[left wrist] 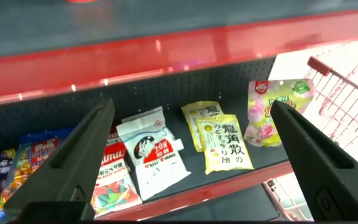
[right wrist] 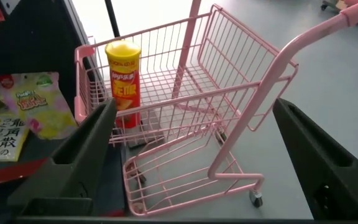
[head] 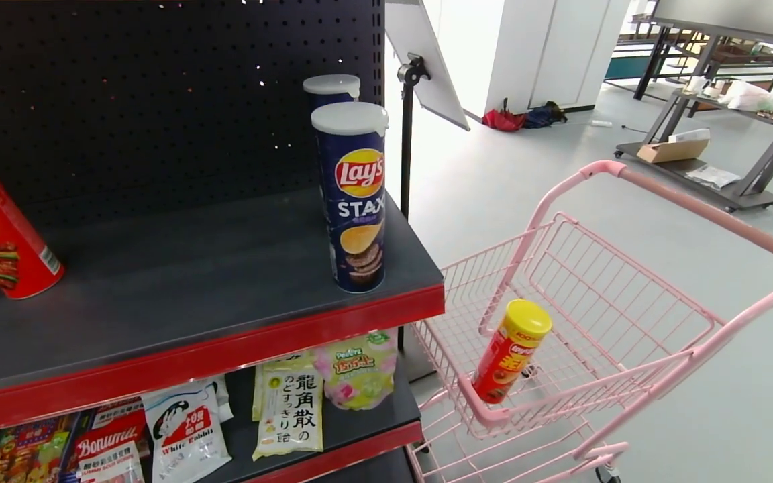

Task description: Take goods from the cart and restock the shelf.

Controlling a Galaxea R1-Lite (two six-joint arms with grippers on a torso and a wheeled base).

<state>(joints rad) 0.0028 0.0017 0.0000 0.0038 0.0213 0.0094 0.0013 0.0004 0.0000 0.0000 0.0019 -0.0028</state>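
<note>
My right gripper (right wrist: 194,158) has its fingers spread wide and holds nothing. My left gripper (left wrist: 191,162) is likewise spread and empty, facing bags (left wrist: 160,155) under the shelf (head: 192,268). The can (head: 511,350) is in the cart (head: 695,204), lower right of centre in the head frame. It leans on the basket's near wall, long axis near upright, lid up. It lies ahead of my right fingers, off their centreline, so I judge the right arm nearer. The can has a red body and yellow lid, with no damage visible.

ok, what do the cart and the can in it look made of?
The cart: thin wire grid and tubing with a glossy pink coat, likely painted metal. The can: red printed body, probably cardboard; its lid looks like smooth yellow plastic.
</note>
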